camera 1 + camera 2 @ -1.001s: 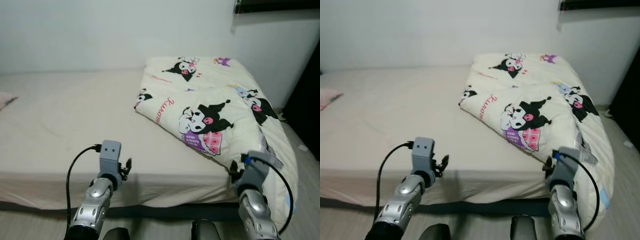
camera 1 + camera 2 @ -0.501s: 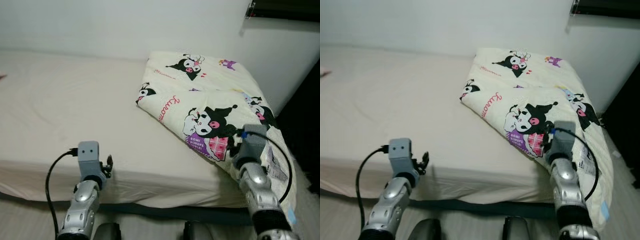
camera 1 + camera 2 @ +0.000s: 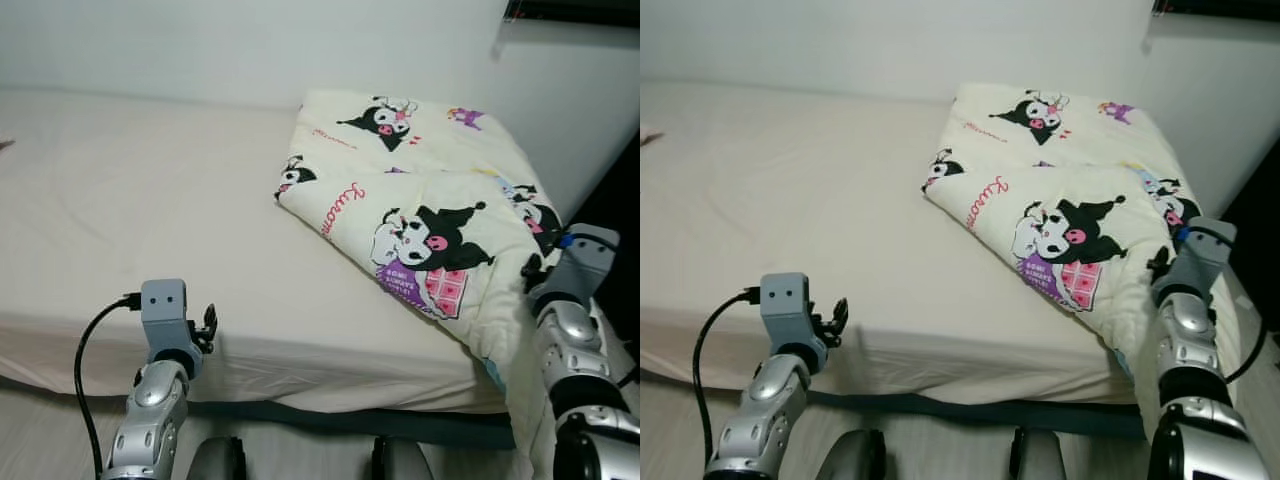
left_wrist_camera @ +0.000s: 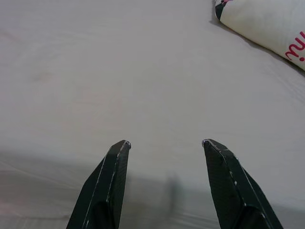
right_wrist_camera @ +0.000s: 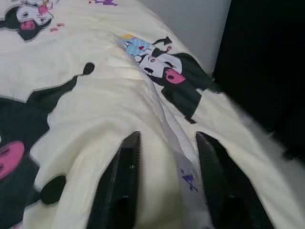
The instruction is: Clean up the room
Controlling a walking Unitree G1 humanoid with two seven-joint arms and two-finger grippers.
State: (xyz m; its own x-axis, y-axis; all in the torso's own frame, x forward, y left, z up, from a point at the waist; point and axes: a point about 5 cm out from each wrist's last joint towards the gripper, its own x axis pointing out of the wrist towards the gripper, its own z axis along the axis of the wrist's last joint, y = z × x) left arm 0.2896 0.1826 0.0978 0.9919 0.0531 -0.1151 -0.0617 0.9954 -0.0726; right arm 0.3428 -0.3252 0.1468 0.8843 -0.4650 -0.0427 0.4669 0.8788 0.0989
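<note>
A cream comforter [image 3: 420, 190] printed with black cartoon figures lies folded on the right part of the bed, its right side hanging over the edge. The bed's beige sheet [image 3: 130, 200] is bare to its left. My right gripper [image 3: 533, 266] is open at the comforter's right edge. In the right wrist view its fingers [image 5: 125, 176] rest on the fabric, with a raised fold [image 5: 159, 107] running between them. My left gripper [image 3: 208, 324] is open, low at the bed's front edge, and points across the sheet [image 4: 157, 71] with nothing between its fingers.
A white wall [image 3: 250, 45] runs behind the bed. A dark opening or dark furniture [image 3: 620, 190] stands at the right, close to the comforter. A small pinkish thing [image 3: 648, 135] peeks in at the far left edge. Pale floor [image 3: 40, 430] lies in front of the bed.
My right arm has swung right and up, from the comforter's front corner to its right edge. The left arm has moved slightly left along the front edge. The camera has shifted.
</note>
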